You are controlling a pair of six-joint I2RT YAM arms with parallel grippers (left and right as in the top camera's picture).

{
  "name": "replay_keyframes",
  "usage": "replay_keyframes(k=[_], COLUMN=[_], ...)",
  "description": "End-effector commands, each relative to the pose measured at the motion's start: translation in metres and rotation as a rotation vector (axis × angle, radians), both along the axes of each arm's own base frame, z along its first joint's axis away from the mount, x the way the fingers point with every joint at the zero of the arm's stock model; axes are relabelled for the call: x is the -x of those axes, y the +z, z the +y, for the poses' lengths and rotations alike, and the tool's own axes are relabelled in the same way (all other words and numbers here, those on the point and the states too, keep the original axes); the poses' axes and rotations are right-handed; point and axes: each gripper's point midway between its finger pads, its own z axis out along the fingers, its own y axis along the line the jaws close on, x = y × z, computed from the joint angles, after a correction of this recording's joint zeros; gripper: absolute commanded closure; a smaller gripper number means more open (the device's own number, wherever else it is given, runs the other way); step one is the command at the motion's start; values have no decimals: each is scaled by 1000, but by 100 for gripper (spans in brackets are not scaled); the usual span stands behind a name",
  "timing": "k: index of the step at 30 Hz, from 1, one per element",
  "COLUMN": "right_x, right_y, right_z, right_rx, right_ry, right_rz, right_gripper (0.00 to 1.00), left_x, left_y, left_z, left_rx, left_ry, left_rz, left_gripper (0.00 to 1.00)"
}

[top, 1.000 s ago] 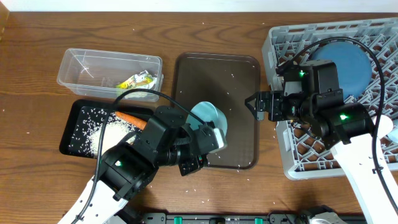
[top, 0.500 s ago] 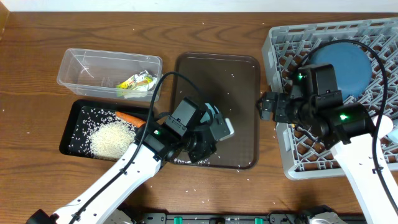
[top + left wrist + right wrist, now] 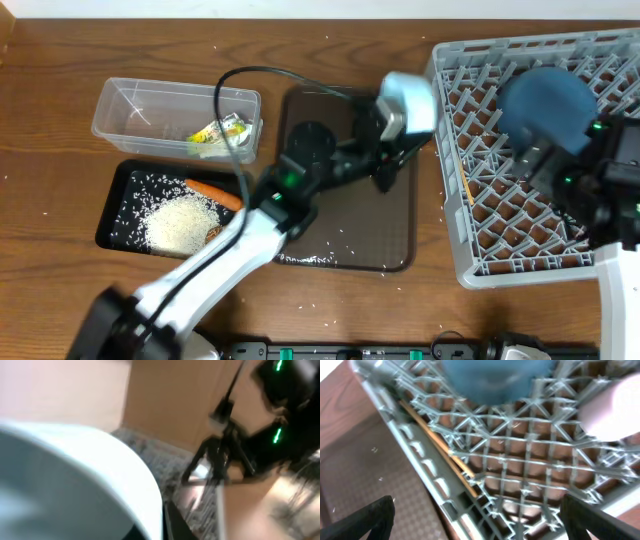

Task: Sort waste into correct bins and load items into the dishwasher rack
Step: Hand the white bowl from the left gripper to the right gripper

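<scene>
Light-blue cup held at the edge of the grey peg rack

The square grey plastic rack, a lattice of upright pegs, holds the round dark-blue dish, a pink cup and wooden chopsticks lying along its left wall. The right gripper hangs over it, fingers spread wide. The left gripper clamps the smooth light-blue cup over the brown tray, just beside the rack. Rice and a carrot lie in the black tray, and a crinkled wrapper lies in the clear tub.

Brown tray: laid flat, mid-table. Wooden table: dark grain; pale strip seen along far edge.
</scene>
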Motion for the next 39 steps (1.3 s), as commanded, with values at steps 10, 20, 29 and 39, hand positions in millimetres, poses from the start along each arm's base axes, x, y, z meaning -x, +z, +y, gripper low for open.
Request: replay_keyframes(k=[10, 20, 29, 39], right_x=[15, 16, 18, 19], right_y=[-7, -8, -10, -10], right_z=[-12, -11, -10, -8], right_rx=[-29, -30, -33, -47], right_ry=[-64, -63, -63, -56], right_rz=[53, 58, 70, 70], right_gripper=[1, 1, 1, 1], left_x=[-5, 10, -2, -11], left_y=[-45, -74, -85, -96], left_z=[-59, -104, -110, -106], left_rx=[319, 282, 324, 327], left_ry=[-246, -321, -308, -291], left_rz=[473, 520, 598, 638], left_gripper=[94, 94, 94, 57])
